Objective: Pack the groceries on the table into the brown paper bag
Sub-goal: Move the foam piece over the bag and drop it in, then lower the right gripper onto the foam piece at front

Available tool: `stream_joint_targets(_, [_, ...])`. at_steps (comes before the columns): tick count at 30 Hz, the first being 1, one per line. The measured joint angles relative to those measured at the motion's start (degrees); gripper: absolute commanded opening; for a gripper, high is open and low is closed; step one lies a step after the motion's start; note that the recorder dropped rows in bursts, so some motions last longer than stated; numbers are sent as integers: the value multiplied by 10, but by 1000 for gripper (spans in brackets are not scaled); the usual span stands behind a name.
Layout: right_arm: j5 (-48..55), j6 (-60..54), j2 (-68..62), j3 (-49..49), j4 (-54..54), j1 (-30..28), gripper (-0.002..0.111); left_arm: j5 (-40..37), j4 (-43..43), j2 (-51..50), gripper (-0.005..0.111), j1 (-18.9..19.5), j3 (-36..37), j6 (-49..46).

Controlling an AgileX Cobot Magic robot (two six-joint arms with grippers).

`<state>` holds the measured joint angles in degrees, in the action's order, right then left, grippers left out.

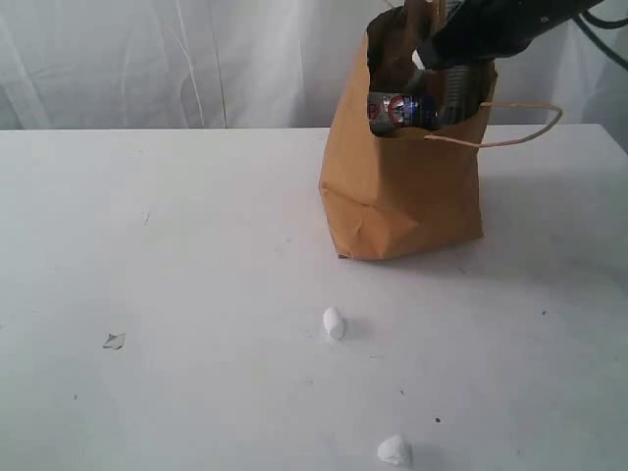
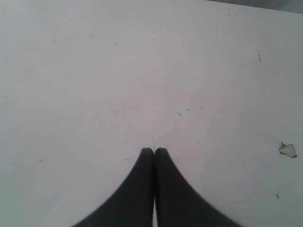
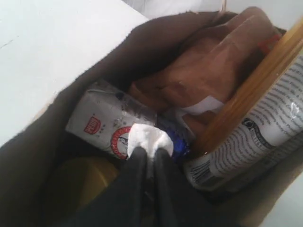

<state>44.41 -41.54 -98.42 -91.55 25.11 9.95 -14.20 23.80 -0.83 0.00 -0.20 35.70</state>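
The brown paper bag (image 1: pixel 402 196) stands upright at the back right of the table (image 1: pixel 196 245). My right gripper (image 3: pixel 150 151) hangs in its mouth, shut on a small white lump (image 3: pixel 149 137). Below it inside the bag lie the blue-white carton (image 3: pixel 99 120), the brown pouch (image 3: pixel 203 71), the long noodle packet (image 3: pixel 255 137) and a yellow lid (image 3: pixel 80 179). The carton (image 1: pixel 397 110) also shows through the bag's opening in the exterior view. My left gripper (image 2: pixel 154 150) is shut and holds nothing, above bare table (image 2: pixel 142 71).
Two white lumps lie on the table in front of the bag, one near the middle (image 1: pixel 334 323) and one at the front edge (image 1: pixel 394 450). A small paper scrap (image 1: pixel 114 340) (image 2: pixel 287 150) lies at the left. One bag handle (image 1: pixel 530 128) sticks out to the right.
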Motion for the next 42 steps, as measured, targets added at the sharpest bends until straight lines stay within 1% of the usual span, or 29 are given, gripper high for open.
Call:
stream_joint_targets(4, [0,0,-16,0,-8,0,49,0,0,0,0,0,0,0])
stream_joint_targets(6, [0,0,-19,0,-11,0,57,0,0,0,0,0,0,0])
stream_joint_targets(7, [0,0,-19,0,-11,0,59,0,0,0,0,0,0,0])
stream_joint_targets(12, [-1,0,-19,0,-14,0,60,0,0,0,0,0,0,0])
stream_joint_targets(16, [19,6,-1,0,-19,0,60,0,0,0,0,0,0,0])
stream_joint_targets(18, [48,22,30,0,-35,0,60,0,0,0,0,0,0,0])
stream_joint_targets(20, [82,51,65,0,-74,0,60,0,0,0,0,0,0,0])
stream_joint_targets(22, [119,100,100,0,-137,0,60,0,0,0,0,0,0,0])
stream_joint_targets(23, [159,144,122,0,-175,0,60,0,0,0,0,0,0,0])
stream_joint_targets(24, [201,173,136,0,-187,0,60,0,0,0,0,0,0,0])
stream_joint_targets(26, [242,202,166,2,-167,-1,58,0,0,0,0,0,0,0])
stream_joint_targets(28, [249,204,191,27,-86,-1,53,0,0,0,0,0,0,0])
stream_joint_targets(30, [254,189,202,69,-34,11,52,0,0,0,0,0,0,0])
stream_joint_targets(36, [255,150,190,202,-20,60,52,0,0,0,0,0,0,0])
stream_joint_targets(42, [237,125,171,279,-19,101,52,0,0,0,0,0,0,0])
